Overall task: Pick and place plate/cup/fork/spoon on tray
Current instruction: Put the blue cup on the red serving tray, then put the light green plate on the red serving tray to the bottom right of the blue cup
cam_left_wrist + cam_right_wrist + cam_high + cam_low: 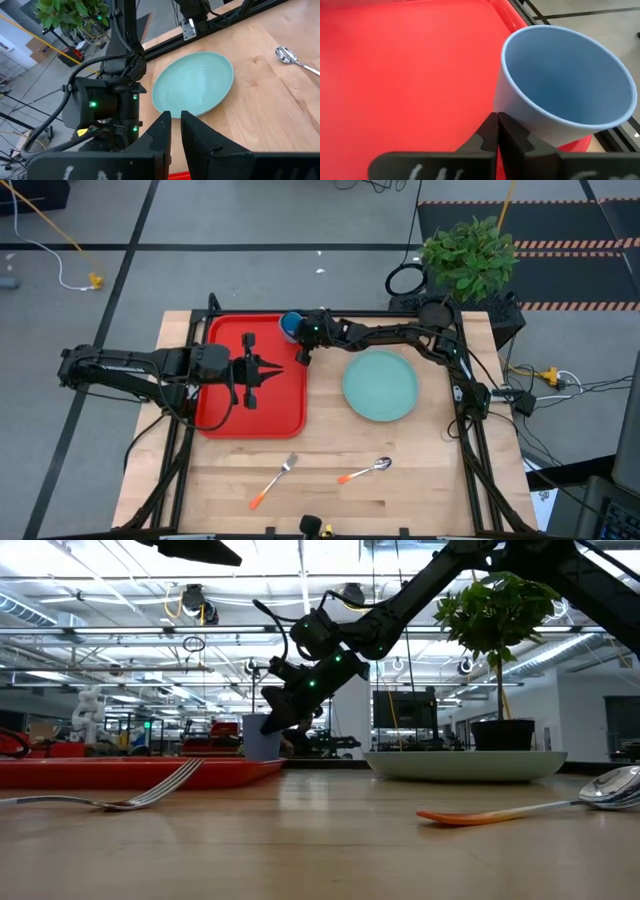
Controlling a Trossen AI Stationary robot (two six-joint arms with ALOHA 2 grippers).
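The blue cup (291, 325) stands upright on its base in the far right corner of the red tray (225, 405); it also shows in the low view (261, 737). My right gripper (497, 125) is shut, with its tips beside the cup's outer wall (520, 107), halfway up or higher on the side facing the table's near edge. My left gripper (175, 125) hovers over the tray's right part, empty, its fingers a narrow gap apart. The teal plate (380, 385) lies on the table right of the tray. The fork (275, 480) and the spoon (365, 471) lie near the front edge. My right gripper's shut fingertips (490, 131) stand close against the middle or upper outer wall of the cup (512, 117), slanting down from the plate's side. I cannot tell whether they touch it. The cup stands upright on the tray.
A potted plant (468, 255) stands at the table's far right corner. My right arm (400, 335) stretches along the far edge, behind the plate. Bare wood lies between the tray, the plate and the cutlery.
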